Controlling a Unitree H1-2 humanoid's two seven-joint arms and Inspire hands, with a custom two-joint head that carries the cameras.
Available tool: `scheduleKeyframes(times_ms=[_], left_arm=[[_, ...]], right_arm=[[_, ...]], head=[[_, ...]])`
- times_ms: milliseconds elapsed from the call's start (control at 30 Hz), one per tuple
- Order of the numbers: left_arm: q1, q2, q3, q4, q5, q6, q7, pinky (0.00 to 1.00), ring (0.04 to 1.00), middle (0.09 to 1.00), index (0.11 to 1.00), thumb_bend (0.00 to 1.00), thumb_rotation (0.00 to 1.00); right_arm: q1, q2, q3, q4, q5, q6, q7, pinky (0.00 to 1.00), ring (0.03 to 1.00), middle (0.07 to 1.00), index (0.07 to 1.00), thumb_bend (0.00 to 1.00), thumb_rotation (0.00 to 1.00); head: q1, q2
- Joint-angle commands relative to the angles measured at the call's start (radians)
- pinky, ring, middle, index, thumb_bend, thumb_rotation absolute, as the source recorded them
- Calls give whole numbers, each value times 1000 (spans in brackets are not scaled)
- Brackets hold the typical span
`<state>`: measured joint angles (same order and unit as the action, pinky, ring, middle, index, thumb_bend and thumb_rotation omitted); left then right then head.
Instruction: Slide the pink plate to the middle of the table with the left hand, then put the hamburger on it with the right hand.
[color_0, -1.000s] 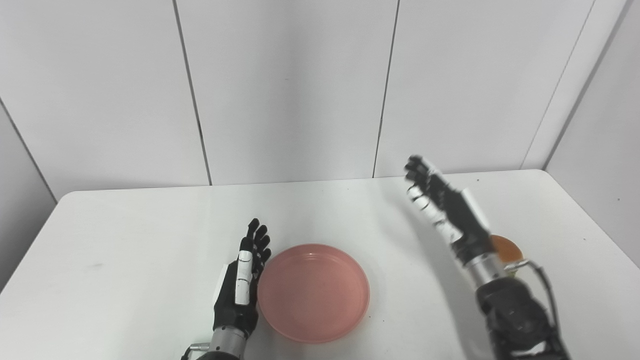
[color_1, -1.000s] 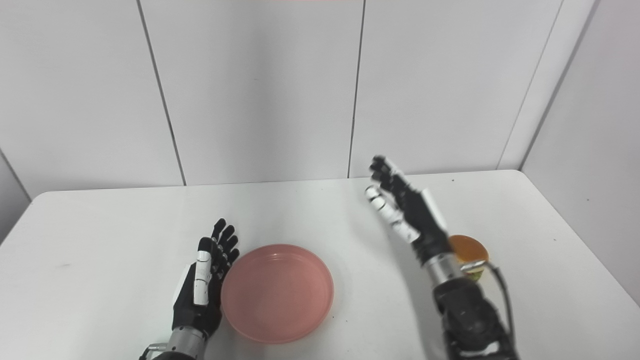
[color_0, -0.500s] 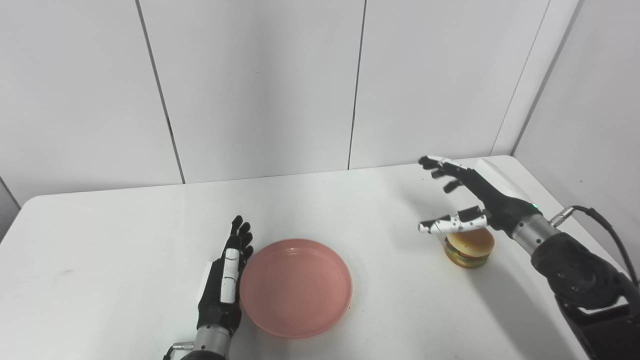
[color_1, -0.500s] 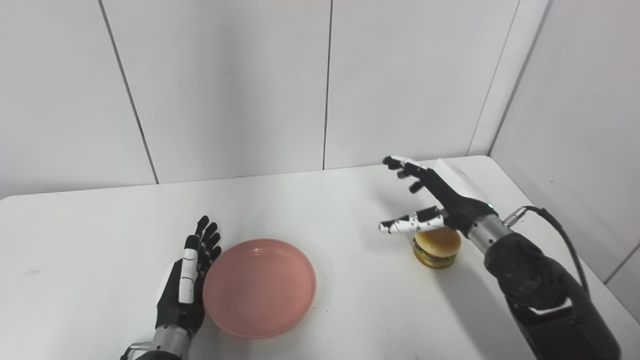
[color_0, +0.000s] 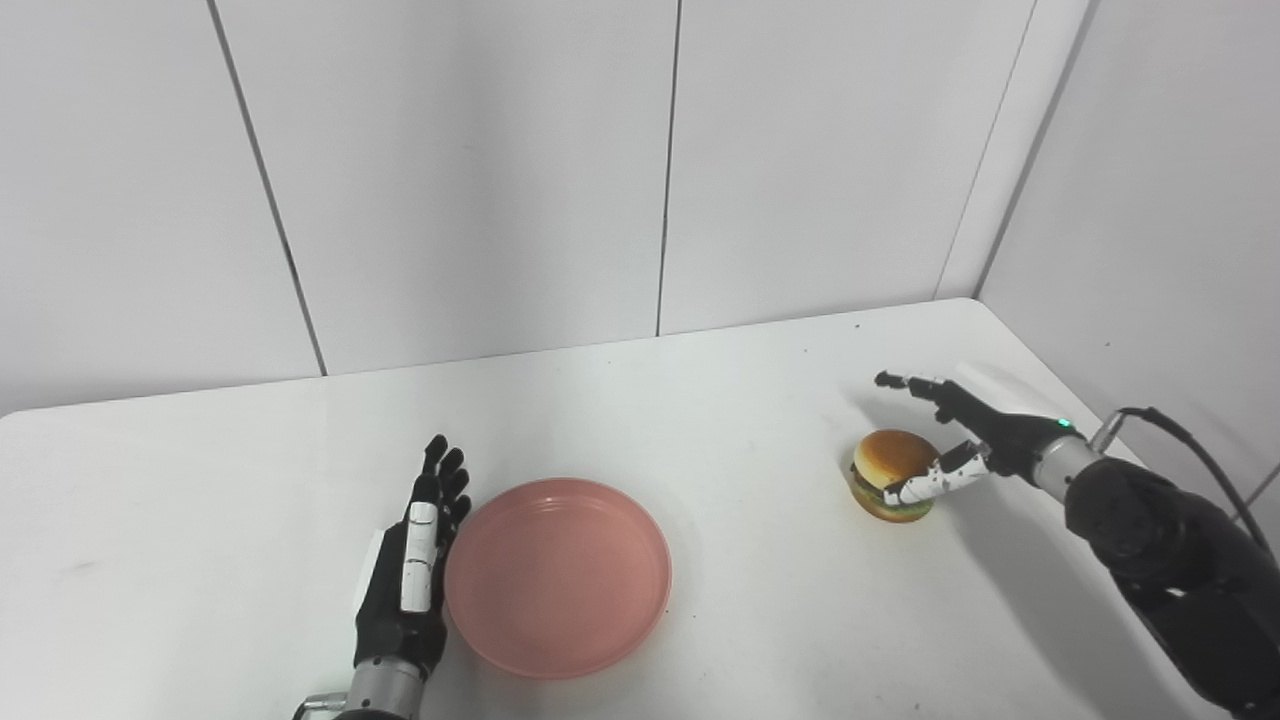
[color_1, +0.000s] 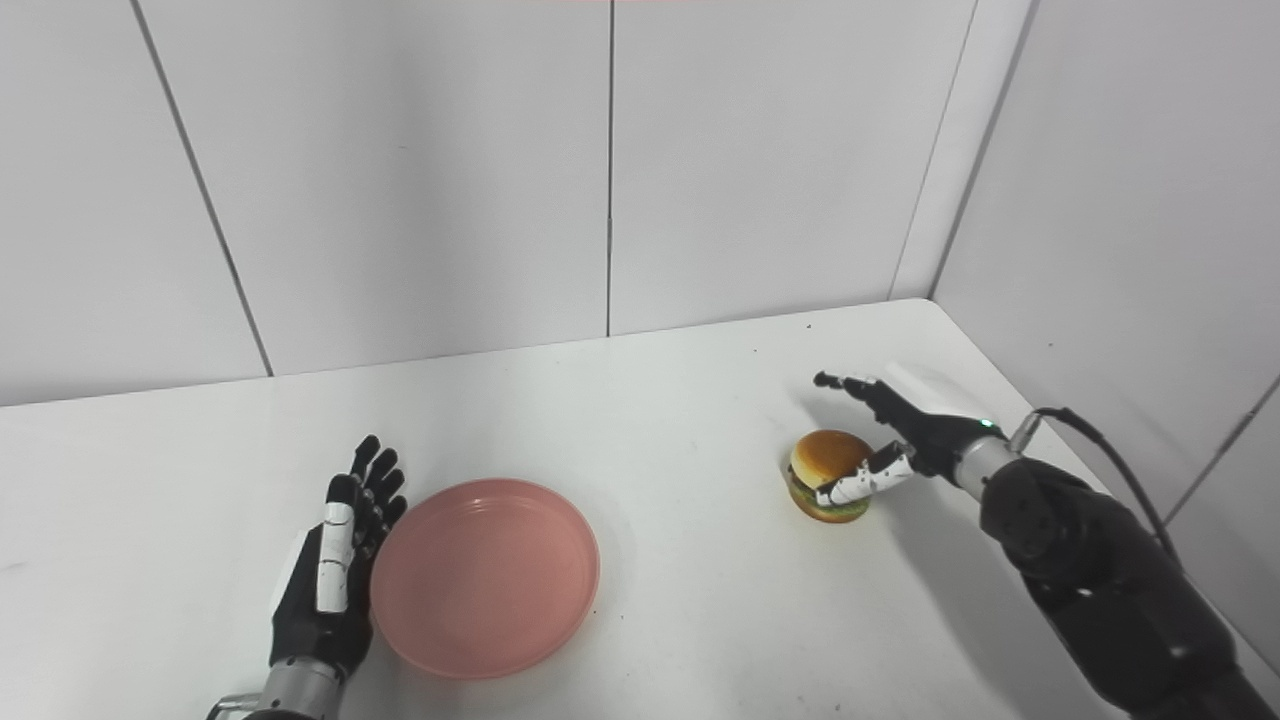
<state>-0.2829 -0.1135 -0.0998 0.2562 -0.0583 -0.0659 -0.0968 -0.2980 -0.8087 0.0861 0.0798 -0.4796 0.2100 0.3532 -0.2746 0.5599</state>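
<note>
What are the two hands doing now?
Left hand: open, flat beside the plate.
Right hand: open around the hamburger, not gripping yet.

Both head cameras look down from close above the near edge at the white table (color_0: 640, 400) and back wall, sharing nearly everything, slightly offset sideways.

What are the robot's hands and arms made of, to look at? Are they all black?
Mostly black. The left hand has white panels along one finger and a silver metal wrist. The right hand has white finger segments, a small green light, a silver wrist, a bulky black forearm and a black cable looping beside it.
</note>
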Motion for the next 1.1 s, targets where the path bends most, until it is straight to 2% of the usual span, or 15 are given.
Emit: scheduleKeyframes(times_ms=[0,100,200,333,400,433,467,500,533,567,600,633,733,833,1067], left_arm=[[24,16,5,19,-4,-5,-10,1000,1000,1000,1000,732,1000],[25,11,7,18,-3,-3,-6,1000,1000,1000,1000,733,1000],[25,7,9,22,-7,-5,-4,1000,1000,1000,1000,736,1000],[27,8,4,14,0,1,-7,1000,1000,1000,1000,742,1000],[28,7,4,13,-5,1,-10,1000,1000,1000,1000,736,1000],[29,6,5,11,-6,2,-9,1000,1000,1000,1000,735,1000],[30,5,5,9,-8,4,-9,1000,1000,1000,1000,735,1000],[31,3,5,9,-7,3,-7,1000,1000,1000,1000,735,1000],[31,2,5,8,-7,3,-6,1000,1000,1000,1000,732,1000],[31,1,6,9,-9,1,-7,1000,1000,1000,1000,731,1000],[31,0,6,12,-10,-1,-7,1000,1000,1000,1000,729,1000],[30,-1,7,14,-11,-2,-7,1000,1000,1000,1000,729,1000],[30,-9,9,16,-10,-5,0,1000,1000,1000,1000,727,1000],[31,-18,9,25,-9,-19,5,1000,1000,1000,1000,720,1000],[36,-39,9,19,-4,2,23,1000,1000,1000,1000,740,1000]], right_arm=[[-46,-27,-5,0,-29,-44,-37,919,945,934,920,1000,392],[-44,-26,10,45,-59,-92,-71,934,939,928,923,1000,468],[-46,-26,24,88,-67,-126,-72,949,948,932,925,1000,525],[-47,-9,23,124,-37,-138,-56,966,968,952,927,1000,484],[-47,13,10,142,-1,-149,-63,921,975,960,912,1000,421],[-46,25,2,149,13,-165,-82,873,948,939,881,1000,387],[-45,37,-6,155,23,-177,-102,756,816,849,828,925,309],[-44,51,-17,159,31,-196,-130,713,768,815,806,907,274],[-43,59,-24,162,35,-210,-149,616,658,712,737,820,190],[-43,68,-31,165,35,-219,-170,591,630,686,719,799,169],[-43,79,-42,176,37,-235,-200,548,579,580,625,665,88],[-43,88,-50,189,38,-254,-231,511,541,516,558,583,37],[-45,102,-68,215,40,-302,-288,457,496,483,505,533,7],[-44,109,-84,209,51,-334,-315,432,475,475,502,528,2],[-37,139,-126,111,55,-339,-355,398,453,468,507,528,2]], head=[[3,2],[3,4],[8,4],[11,5],[15,6],[18,7],[18,7],[20,7],[20,7],[24,5],[25,6],[27,5],[40,4],[54,5],[81,5]])
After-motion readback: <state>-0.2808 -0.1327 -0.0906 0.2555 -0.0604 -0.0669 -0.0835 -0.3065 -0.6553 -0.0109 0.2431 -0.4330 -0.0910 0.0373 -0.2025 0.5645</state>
